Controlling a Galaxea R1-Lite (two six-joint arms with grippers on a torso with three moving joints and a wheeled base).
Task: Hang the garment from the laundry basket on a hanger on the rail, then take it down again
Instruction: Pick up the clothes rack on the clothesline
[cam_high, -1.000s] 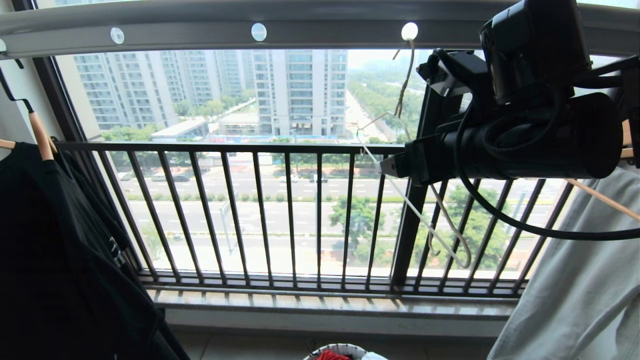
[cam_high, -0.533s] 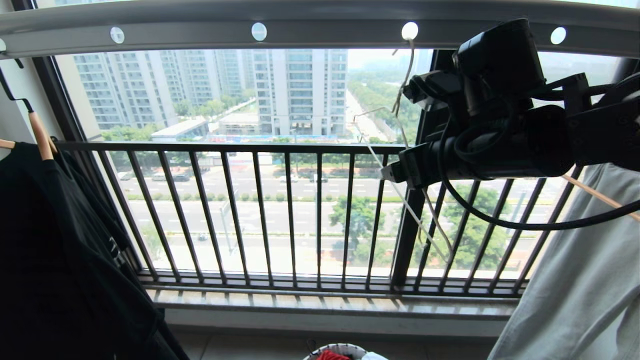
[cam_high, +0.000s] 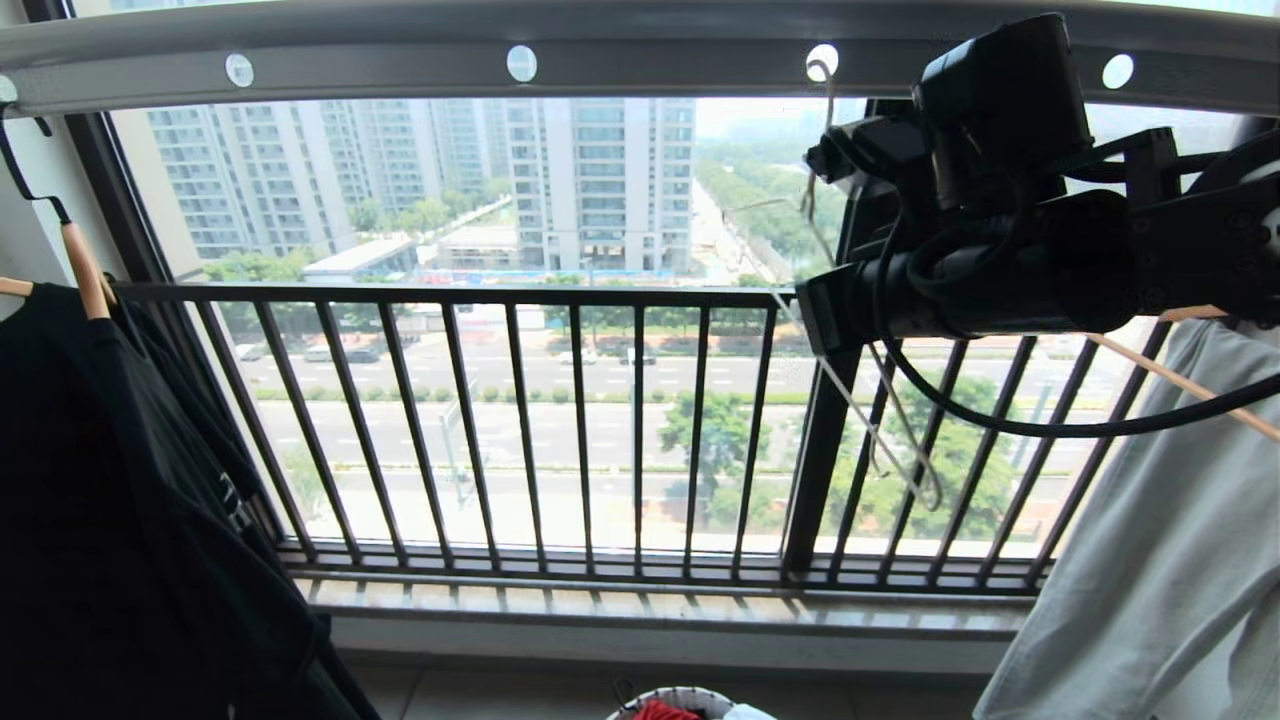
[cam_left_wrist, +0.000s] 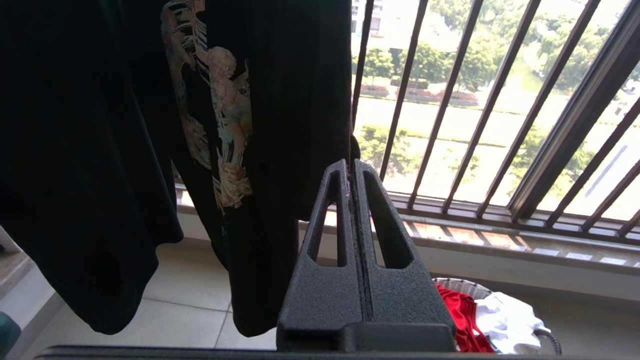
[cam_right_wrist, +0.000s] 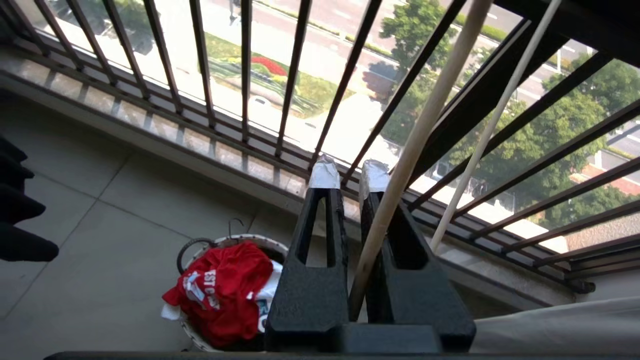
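Note:
The cream wire hanger hangs by its hook from a hole in the grey rail. My right gripper is raised at the hanger's upper side. In the right wrist view the right gripper is shut on the hanger, whose wire runs slantwise between the fingers. The red garment lies crumpled in the laundry basket on the floor below. My left gripper is parked low, shut and empty, with the garment and the basket beyond it.
A black garment on a wooden hanger hangs at the left. A pale garment hangs at the right, close to my right arm. The dark barred window railing stands just behind the hanger. A white T-shirt shares the basket.
The right gripper's fingers have gone from wide open to shut on the hanger's wire. The right arm has shifted slightly and the hanger has swung a little.

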